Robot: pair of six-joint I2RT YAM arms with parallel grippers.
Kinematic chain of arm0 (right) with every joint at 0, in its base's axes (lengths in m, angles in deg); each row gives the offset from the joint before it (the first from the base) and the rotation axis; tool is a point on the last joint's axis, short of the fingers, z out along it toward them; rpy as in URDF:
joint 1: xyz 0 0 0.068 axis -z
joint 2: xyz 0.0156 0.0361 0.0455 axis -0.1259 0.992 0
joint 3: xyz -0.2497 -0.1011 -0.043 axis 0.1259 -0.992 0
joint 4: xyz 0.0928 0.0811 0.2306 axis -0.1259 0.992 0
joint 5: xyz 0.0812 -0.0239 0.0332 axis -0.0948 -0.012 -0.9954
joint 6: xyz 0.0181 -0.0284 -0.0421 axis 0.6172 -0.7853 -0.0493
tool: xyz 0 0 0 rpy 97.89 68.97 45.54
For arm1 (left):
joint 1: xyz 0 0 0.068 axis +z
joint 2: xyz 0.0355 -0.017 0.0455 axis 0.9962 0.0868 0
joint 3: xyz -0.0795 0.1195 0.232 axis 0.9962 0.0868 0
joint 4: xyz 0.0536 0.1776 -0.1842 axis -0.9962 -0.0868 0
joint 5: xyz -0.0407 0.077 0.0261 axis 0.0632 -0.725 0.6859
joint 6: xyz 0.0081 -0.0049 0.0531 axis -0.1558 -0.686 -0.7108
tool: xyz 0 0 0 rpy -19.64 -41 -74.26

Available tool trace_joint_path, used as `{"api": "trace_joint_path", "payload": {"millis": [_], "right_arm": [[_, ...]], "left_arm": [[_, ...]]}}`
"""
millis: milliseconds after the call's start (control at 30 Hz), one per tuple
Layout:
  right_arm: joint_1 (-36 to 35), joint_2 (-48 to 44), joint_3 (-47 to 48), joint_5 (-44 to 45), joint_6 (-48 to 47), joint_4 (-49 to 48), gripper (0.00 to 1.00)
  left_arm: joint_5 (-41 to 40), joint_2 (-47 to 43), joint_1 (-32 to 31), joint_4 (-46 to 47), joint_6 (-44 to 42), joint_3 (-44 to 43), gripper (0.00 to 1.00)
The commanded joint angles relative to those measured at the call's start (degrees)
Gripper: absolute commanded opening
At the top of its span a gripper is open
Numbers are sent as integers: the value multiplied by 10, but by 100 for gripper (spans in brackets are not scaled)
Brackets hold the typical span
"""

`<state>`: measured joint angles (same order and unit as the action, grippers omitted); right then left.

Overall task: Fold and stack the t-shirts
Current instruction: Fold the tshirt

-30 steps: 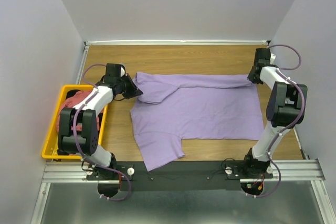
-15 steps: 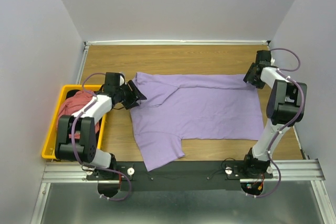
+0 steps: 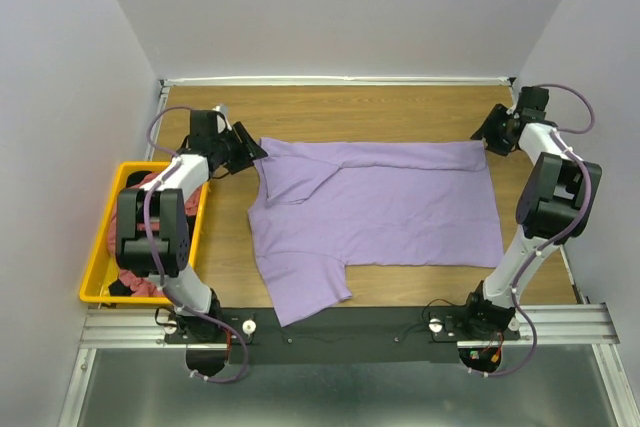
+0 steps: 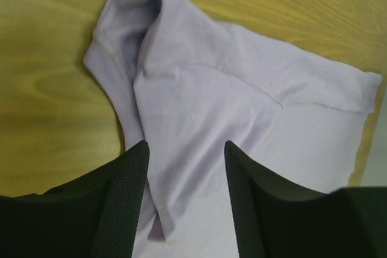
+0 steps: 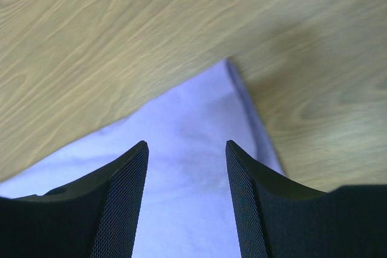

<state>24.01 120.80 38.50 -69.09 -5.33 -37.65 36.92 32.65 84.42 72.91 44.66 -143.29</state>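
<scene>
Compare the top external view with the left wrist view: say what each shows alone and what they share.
Only the top view: the whole purple shirt spread out, the yellow bin holding a red-pink shirt, and the right end effector at the purple shirt's far right corner. Only the left wrist view: the mesh pads of the left end effector, standing apart, and a raised fold up close. Both: the purple shirt on the wooden table.

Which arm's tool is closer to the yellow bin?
Left. The left tool hovers just past the far corner of the yellow bin, at the edge of the lavender t-shirt; the right tool is across the table, at the shirt's opposite corner.
</scene>
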Motion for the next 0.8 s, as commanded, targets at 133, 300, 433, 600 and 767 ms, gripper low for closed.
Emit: {"api": "trace_joint_path", "payload": {"millis": [133,300,433,600,767], "right_arm": [[-3,6,-19,-76,2,-24,61],[-3,7,-24,-74,-8,-27,61],[-3,17,-22,-84,-13,-28,61],[-3,28,-18,-96,-12,-33,61],[-3,36,-14,-101,-11,-36,61]], "left_arm": [[-18,105,2,25,-58,-83,54],[-25,146,2,39,-60,-107,54],[-19,165,1,47,-59,-116,53],[-13,182,1,60,-59,-125,44],[-3,191,0,67,-59,-125,34]]}}
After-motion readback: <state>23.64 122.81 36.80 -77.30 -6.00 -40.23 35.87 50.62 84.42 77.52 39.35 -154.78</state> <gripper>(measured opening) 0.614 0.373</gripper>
